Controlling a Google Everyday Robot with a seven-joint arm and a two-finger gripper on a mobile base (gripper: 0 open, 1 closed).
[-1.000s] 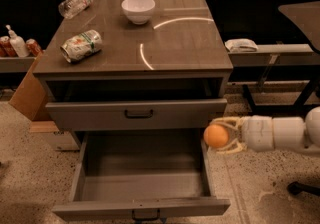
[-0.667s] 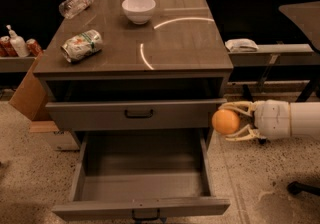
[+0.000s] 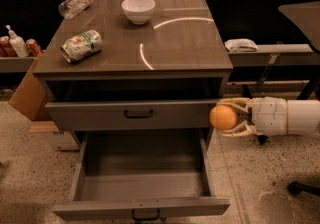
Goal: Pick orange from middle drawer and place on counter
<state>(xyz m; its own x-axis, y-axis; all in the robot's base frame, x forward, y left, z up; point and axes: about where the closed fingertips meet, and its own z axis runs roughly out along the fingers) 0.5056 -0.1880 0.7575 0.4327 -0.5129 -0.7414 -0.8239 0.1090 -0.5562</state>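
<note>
White bowl (image 3: 138, 9), dented can (image 3: 81, 45) and clear bottle (image 3: 76, 3) lying sideways — white cloth (image 3: 240, 45) on a shelf (image 3: 285, 49).

The hand (image 3: 222, 118), at the right of the scene, has two thin, curved cream fingers (image 3: 235, 101). They spring from a chunky white wrist housing (image 3: 269, 116), which meets a smooth white cylindrical forearm (image 3: 304, 118) at a thin seam.

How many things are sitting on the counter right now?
3: bottle back left, bowl back centre, can left front. The orange ball isn't there yet; the gripper holds it right of the cabinet.
</note>
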